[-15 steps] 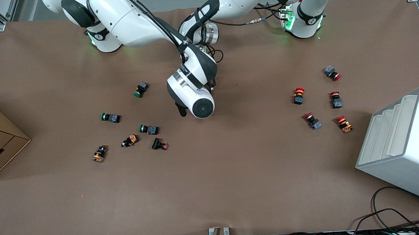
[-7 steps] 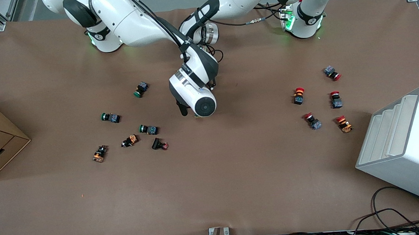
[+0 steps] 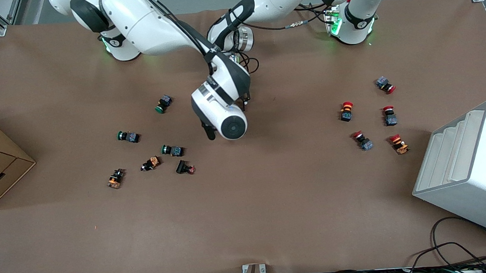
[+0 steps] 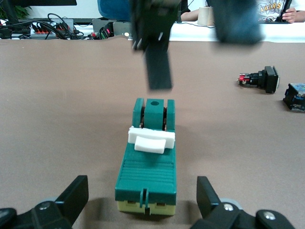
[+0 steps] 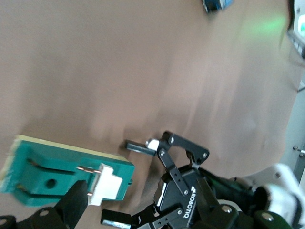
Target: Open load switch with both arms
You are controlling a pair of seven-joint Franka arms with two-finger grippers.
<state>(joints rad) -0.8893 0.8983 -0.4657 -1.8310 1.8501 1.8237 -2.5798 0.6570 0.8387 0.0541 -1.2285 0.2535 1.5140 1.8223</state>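
Since half a second ago the right arm's wrist has drifted slightly toward the right arm's end of the table. Its right gripper (image 4: 155,52) hovers over the load switch (image 4: 148,164), fingers parted, holding nothing. Beside the switch, the left gripper (image 4: 143,202) straddles its near end, fingers spread wide, unclamped. Rigid green plastic with a small white lever (image 4: 151,139), it looks light and liable to skid; pinch the long flanks, then flick the lever.

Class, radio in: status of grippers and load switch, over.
Left gripper low, jaws open either side of dark green rectangular load switch. Right gripper over switch. Black push button lies apart.
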